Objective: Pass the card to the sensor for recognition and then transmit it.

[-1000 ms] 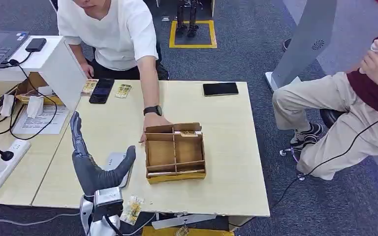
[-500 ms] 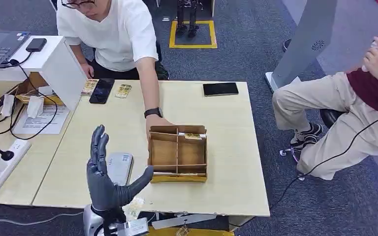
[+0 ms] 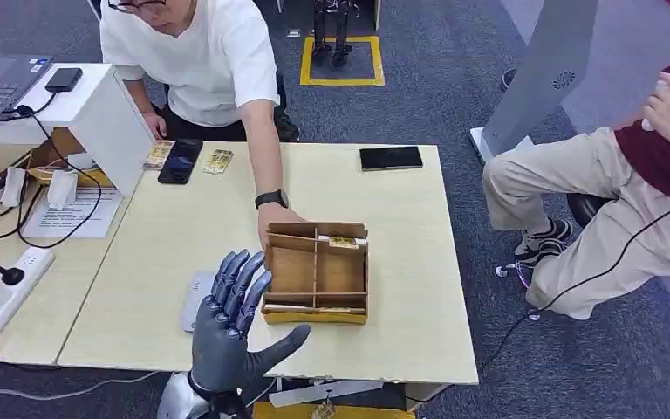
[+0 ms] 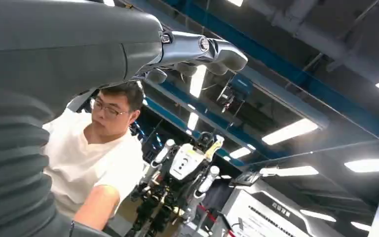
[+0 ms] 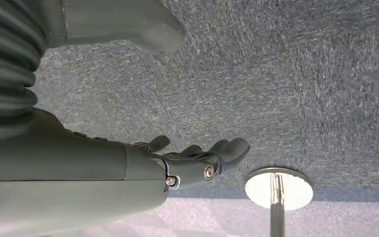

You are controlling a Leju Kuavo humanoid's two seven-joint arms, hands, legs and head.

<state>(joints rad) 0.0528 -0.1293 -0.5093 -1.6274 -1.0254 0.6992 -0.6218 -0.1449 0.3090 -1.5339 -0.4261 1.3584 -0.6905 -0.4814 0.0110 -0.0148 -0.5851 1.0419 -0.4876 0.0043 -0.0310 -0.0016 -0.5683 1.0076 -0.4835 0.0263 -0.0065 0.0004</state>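
Note:
My left hand (image 3: 231, 336) is raised over the table's near edge, palm facing away from me, fingers spread, holding nothing. It hides part of the flat grey sensor (image 3: 191, 298) on the table behind it. To the right of the hand stands a cardboard divider box (image 3: 316, 272); a card (image 3: 342, 242) lies against its far wall. A person's hand (image 3: 277, 216) touches the box's far left corner. In the left wrist view my left hand's fingers (image 4: 212, 49) point up toward the ceiling. My right hand (image 5: 197, 158) hangs over the carpet, fingers loosely extended, empty.
Two loose cards (image 3: 218, 161) and a black phone (image 3: 180, 161) lie at the table's far left, another phone (image 3: 390, 158) at the far right. A white stand (image 3: 109, 118), cables and a power strip (image 3: 0, 292) occupy the left desk. A seated person's legs (image 3: 576, 201) are at right.
My left hand has swung right and toward the near edge, palm facing away from me, and now covers part of the sensor. The person has slid the box slightly right.

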